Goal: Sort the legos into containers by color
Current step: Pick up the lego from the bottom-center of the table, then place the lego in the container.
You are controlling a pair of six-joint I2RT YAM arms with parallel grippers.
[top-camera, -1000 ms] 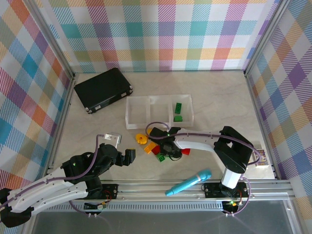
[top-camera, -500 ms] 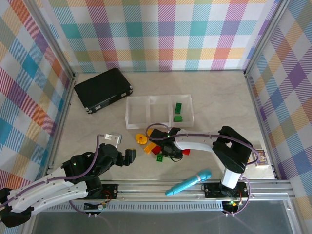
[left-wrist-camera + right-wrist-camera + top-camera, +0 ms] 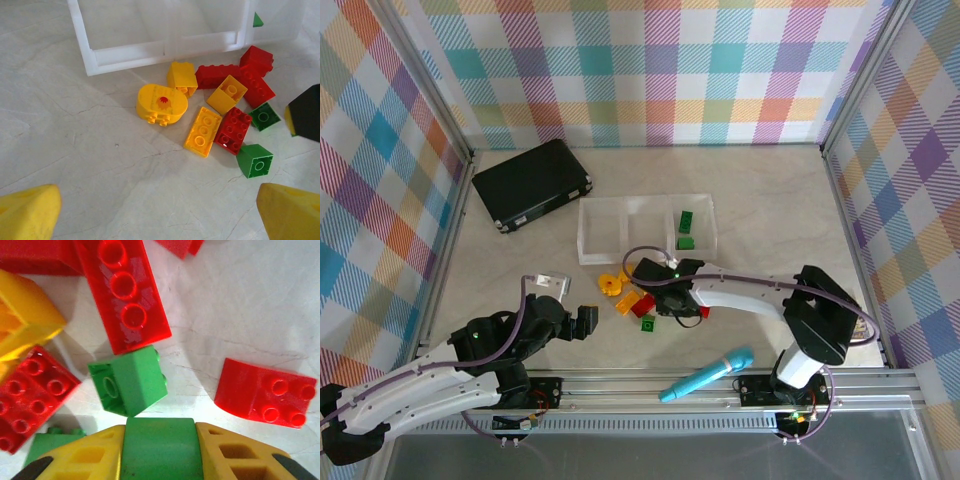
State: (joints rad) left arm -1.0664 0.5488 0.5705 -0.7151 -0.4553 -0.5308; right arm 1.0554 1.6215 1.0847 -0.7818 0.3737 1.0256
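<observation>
The legos (image 3: 632, 300) lie in a loose red, green and yellow pile in front of the containers (image 3: 582, 235), three joined clear trays. The right tray holds two green bricks (image 3: 686, 230). My right gripper (image 3: 676, 301) is low over the pile, shut on a green brick (image 3: 160, 450). Just ahead of it lie a tipped green brick (image 3: 132, 385), a long red brick (image 3: 125, 290) and a curved red brick (image 3: 265, 397). My left gripper (image 3: 585, 322) stands open left of the pile, its yellow fingers (image 3: 30, 212) wide apart with bare table between them.
A black flat case (image 3: 532, 183) lies at the back left. A teal microphone toy (image 3: 707, 374) rests near the front rail. The left wrist view shows the tray rim (image 3: 130, 52) and a round yellow piece (image 3: 161, 102) nearest the left gripper.
The right arm's elbow has swung to the right and its gripper has shifted slightly toward the trays over the pile. The left arm has stayed still.
</observation>
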